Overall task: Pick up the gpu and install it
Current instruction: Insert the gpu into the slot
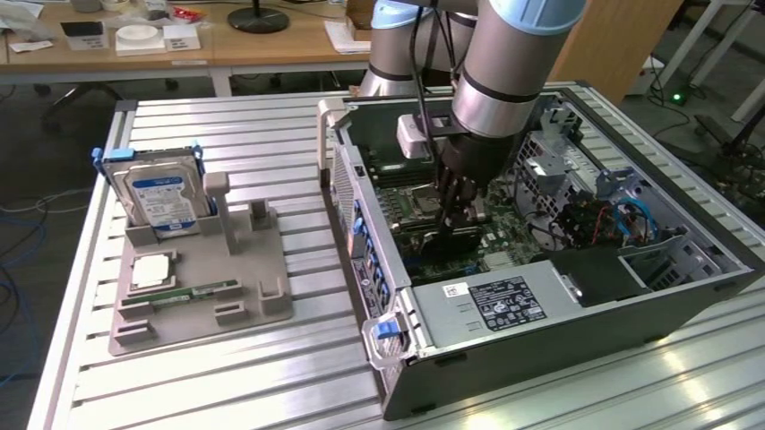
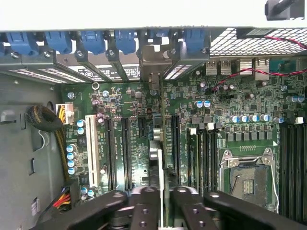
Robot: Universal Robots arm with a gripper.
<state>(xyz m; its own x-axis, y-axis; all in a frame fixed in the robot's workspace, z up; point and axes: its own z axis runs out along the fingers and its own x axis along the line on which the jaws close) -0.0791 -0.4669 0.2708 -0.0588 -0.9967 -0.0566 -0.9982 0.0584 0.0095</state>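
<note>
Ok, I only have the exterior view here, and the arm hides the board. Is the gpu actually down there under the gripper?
Observer: Yes. In the wrist view the gpu shows edge-on, right at the gripper, running along the motherboard between its black expansion slots.
Operator: And where is its bracket?
Observer: A silvery bracket that appears to be the gpu's stands in the case's rear slot opening, between the blue latches.
</note>
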